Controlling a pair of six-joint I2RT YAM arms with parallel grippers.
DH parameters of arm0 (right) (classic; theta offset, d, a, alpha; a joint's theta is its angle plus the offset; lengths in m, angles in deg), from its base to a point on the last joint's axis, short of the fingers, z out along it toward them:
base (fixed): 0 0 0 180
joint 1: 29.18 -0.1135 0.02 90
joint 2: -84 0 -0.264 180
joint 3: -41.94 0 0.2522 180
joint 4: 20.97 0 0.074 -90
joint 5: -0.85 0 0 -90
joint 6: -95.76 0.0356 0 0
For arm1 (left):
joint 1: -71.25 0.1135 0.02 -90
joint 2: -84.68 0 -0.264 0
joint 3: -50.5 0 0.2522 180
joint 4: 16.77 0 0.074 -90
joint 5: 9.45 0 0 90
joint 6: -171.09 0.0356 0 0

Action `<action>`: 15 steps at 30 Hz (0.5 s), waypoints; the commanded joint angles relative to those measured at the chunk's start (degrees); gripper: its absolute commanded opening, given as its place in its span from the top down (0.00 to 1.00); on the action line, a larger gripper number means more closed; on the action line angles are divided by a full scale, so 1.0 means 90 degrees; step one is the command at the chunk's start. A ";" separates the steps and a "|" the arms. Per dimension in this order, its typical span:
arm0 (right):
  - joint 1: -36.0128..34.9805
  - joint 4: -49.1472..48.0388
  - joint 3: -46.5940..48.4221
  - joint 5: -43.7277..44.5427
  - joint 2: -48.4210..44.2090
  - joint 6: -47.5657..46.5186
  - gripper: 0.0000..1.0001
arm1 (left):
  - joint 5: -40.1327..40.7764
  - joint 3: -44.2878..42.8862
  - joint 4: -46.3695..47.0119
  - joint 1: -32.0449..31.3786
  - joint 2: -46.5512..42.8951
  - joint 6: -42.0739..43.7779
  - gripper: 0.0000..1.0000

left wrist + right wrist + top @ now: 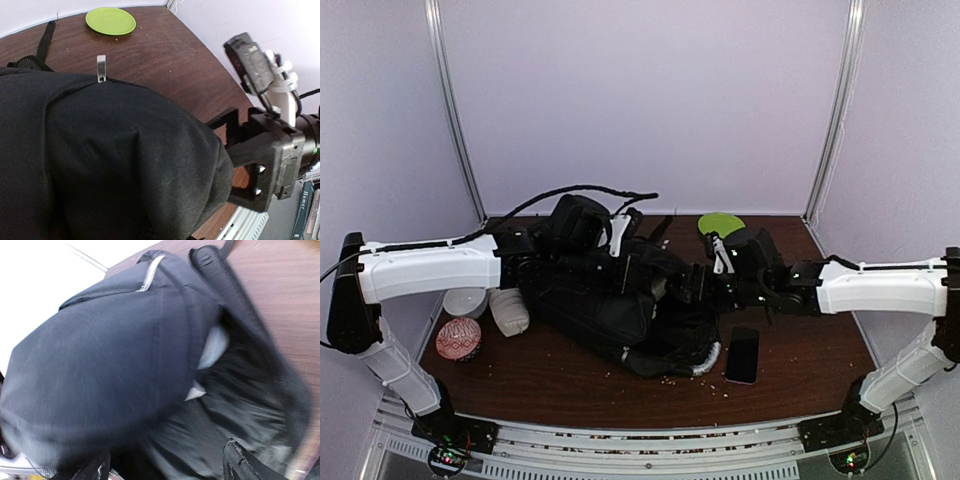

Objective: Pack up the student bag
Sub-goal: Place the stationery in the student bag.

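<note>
Packing looks unfinished, with the left gripper (642, 268) shut against the student bag (600, 312), the right gripper (167, 465) spread open at its mouth, phone (741, 354) and grey pouch lying outside.

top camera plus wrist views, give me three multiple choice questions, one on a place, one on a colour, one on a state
1. Where does the phone lie?
A) on the plate
B) on the table, right of the student bag
C) inside a cup

2. What colour is the plate?
A) red
B) white
C) green

3. How is the right claw?
A) open
B) shut on the phone
C) shut on the plate

Key:
1 B, it lies flat on the wood beside the bag's right end.
2 C, it shows bright green at the table's back.
3 A, its jaws stand wide apart in the right wrist view.
</note>
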 commanded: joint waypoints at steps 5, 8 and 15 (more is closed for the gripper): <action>0.0132 0.0644 -0.0932 0.1386 -0.0764 -0.1755 0.19 | 0.0260 -0.0190 -0.0013 -0.0049 -0.0196 0.0372 1.00; 0.0179 0.0729 -0.0489 0.1303 -0.0113 -0.2054 0.19 | 0.0308 0.0128 -0.0100 -0.0049 -0.0391 0.0367 1.00; 0.0302 0.0944 0.0346 0.2284 0.1252 -0.1964 0.24 | 0.0668 0.1001 -0.0192 -0.0059 -0.1019 0.0172 1.00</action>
